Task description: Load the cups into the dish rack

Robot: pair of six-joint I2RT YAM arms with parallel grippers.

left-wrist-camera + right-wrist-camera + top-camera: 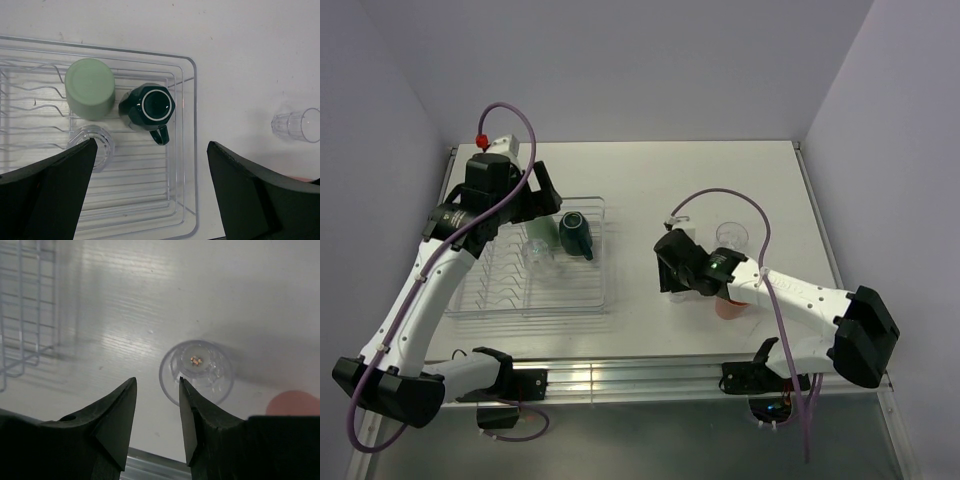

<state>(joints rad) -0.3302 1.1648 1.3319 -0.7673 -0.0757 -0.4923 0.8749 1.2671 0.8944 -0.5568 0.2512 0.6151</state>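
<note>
The clear wire dish rack is set on the L half of the white desk. Three cups are seen in it, grouped toward its far R corner: a pale green tumbler, turned mouth-down; a dark teal mug w/ handle just beside it; and a clear glass next to the tumbler. The L fingers are held above the rack, spread wide, w/ nothing gripped.

A 2nd clear glass is stood on the desk R of the rack, well apart from it. A salmon-pink tumbler is placed near it, mostly covered by the R arm in the top view. The R fingers are held low over the desk, parted, w/ part of the 2nd glass in view btw. them and nothing pinched. The 2nd glass is seen just past one fingertip; contact can't be told.
</note>
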